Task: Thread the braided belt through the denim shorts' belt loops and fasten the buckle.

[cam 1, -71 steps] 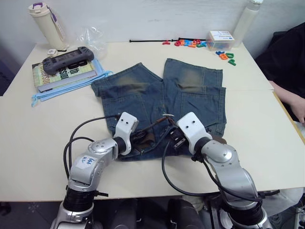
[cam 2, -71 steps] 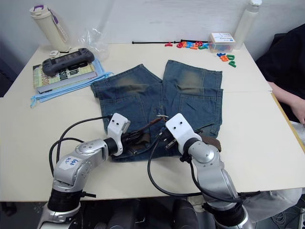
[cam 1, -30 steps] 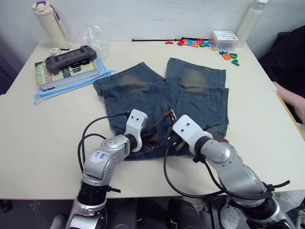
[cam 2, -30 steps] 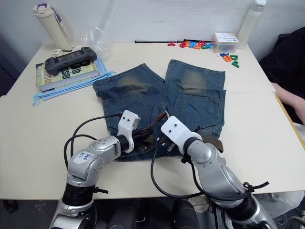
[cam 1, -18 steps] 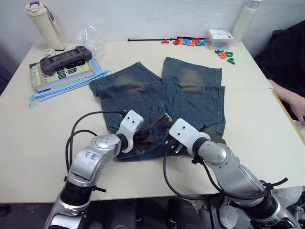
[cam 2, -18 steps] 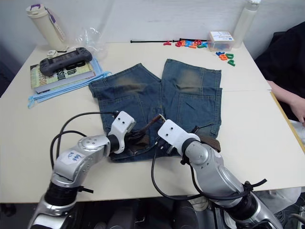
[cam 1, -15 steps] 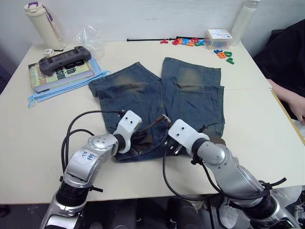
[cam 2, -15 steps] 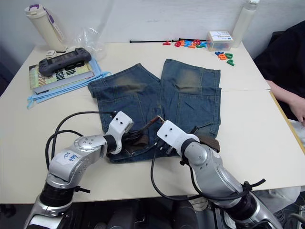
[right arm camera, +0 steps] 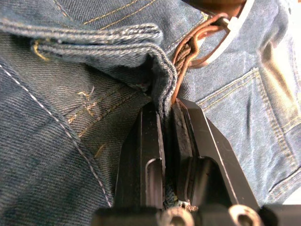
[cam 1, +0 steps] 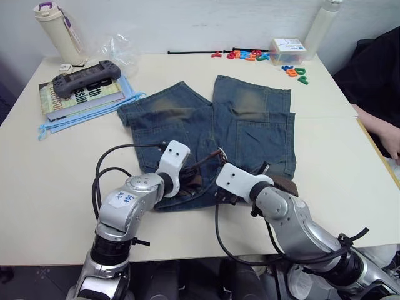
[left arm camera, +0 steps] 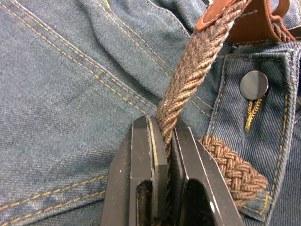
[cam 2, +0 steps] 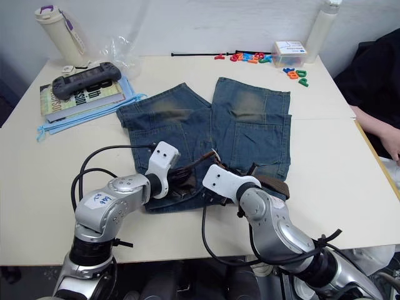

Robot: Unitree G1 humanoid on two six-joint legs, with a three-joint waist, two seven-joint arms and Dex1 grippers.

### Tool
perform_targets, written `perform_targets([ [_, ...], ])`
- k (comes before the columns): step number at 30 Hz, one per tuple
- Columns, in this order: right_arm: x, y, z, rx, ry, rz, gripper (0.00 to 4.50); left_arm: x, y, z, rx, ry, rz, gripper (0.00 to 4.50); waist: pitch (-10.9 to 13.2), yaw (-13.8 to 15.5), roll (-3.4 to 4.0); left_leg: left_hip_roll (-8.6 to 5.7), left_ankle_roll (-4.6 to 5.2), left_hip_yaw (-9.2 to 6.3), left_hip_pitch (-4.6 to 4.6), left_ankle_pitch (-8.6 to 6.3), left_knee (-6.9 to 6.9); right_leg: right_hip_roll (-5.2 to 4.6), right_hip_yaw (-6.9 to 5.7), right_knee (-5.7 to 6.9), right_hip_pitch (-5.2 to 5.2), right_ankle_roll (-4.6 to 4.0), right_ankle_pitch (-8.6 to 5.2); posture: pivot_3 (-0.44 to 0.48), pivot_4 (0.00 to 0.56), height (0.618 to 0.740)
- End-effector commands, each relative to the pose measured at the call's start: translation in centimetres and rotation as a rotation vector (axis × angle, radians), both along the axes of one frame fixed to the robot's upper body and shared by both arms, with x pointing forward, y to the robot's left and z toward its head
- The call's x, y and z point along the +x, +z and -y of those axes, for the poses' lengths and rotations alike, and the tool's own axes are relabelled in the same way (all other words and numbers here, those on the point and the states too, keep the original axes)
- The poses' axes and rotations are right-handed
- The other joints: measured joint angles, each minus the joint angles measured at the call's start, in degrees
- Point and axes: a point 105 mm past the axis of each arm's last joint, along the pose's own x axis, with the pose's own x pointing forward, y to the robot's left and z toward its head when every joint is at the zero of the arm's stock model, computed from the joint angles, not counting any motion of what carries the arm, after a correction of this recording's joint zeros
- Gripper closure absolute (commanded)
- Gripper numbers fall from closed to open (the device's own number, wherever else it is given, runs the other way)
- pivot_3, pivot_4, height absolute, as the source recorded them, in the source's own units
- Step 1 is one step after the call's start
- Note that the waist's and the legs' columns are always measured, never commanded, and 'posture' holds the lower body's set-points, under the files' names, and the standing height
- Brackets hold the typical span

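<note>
On the table (cam 1: 37,181):
Shorts: denim shorts (cam 1: 250,122) lie flat.
Left gripper (left arm camera: 163,141): clamped on braided belt (left arm camera: 188,70).
Right gripper (right arm camera: 165,113): pinching waistband fold beside buckle (right arm camera: 221,33).
Change: right gripper turned in place.

We find the denim shorts (cam 1: 212,134) spread at the centre of the table (cam 1: 50,187), waistband nearest the robot and legs pointing away. On the waistband lies the braided belt (left arm camera: 186,89), its buckle (right arm camera: 221,35) near the middle. The left gripper (left arm camera: 162,141) sits left of centre on the waistband, the right gripper (right arm camera: 164,117) just to its right. At the far left, a game controller (cam 1: 86,74) lies on a book (cam 1: 78,97); behind these stands a tumbler (cam 1: 56,28). Toy letters (cam 1: 250,55) and a small box (cam 1: 287,51) lie along the far edge, with a bottle (cam 1: 322,28) behind them at the right.
</note>
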Motion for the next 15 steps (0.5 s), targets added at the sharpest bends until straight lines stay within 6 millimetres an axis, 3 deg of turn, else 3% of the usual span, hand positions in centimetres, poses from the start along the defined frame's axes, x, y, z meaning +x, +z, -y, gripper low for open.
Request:
perform_targets([
  [1, -0.5, -0.5, -0.9, -0.021, 0.063, -0.019, 4.48, -0.4, 2.4, 1.5, -0.003, -0.084, 0.105, 4.50, 0.00, -0.02, 0.00, 0.00, 0.00, 0.00, 0.00, 0.00, 0.00, 0.00, 0.00, 0.00, 0.00, 0.00, 0.00, 0.000, 0.150, 0.717],
  [9, -0.3, -0.7, -0.9, -0.009, 0.055, -0.024, 4.48, -0.7, 2.9, 1.3, 0.115, -0.132, 0.185, 4.50, 0.00, -0.15, 0.00, 0.00, -0.04, 0.01, 0.00, 0.01, -0.02, 0.01, 0.01, 0.01, -0.01, 0.00, 0.00, 0.000, 0.150, 0.717],
  [15, -0.2, -0.7, -0.8, 0.036, 0.022, -0.042, 4.48, -1.7, 2.1, -1.7, 0.142, -0.077, 0.143, 4.50, 0.00, -0.38, 0.00, 0.03, -0.08, 0.01, 0.01, 0.03, -0.04, 0.05, 0.05, 0.02, -0.04, 0.00, 0.00, 0.000, 0.150, 0.717],
])
